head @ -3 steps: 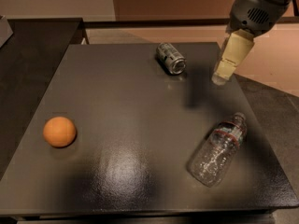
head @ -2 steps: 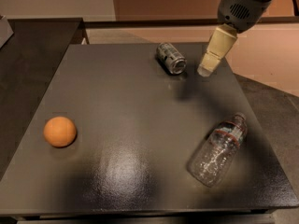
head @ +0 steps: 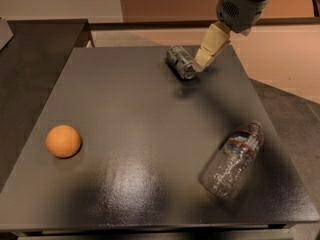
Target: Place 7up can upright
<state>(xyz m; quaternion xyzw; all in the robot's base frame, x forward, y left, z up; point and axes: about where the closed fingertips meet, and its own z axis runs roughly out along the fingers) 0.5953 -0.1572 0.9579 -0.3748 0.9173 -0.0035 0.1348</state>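
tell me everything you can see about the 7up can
The 7up can is a small silvery-grey metal can with dark greenish markings. It lies on its side on the dark table near the far edge, with one shiny round end turned toward the camera. The gripper appears by that end in the picture; whether it touches the can cannot be told.

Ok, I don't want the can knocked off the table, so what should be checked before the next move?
1. Target located: ok, the 7up can is near the far edge of the table.
2. Can upright: not ok, it lies on its side.
3. Approach: cannot tell how far the gripper still is from the can.
4. Contact or hold on the can: contact, cannot tell; hold, none yet.
5. Space around the can: ok, the bottle and the orange lie far from it.
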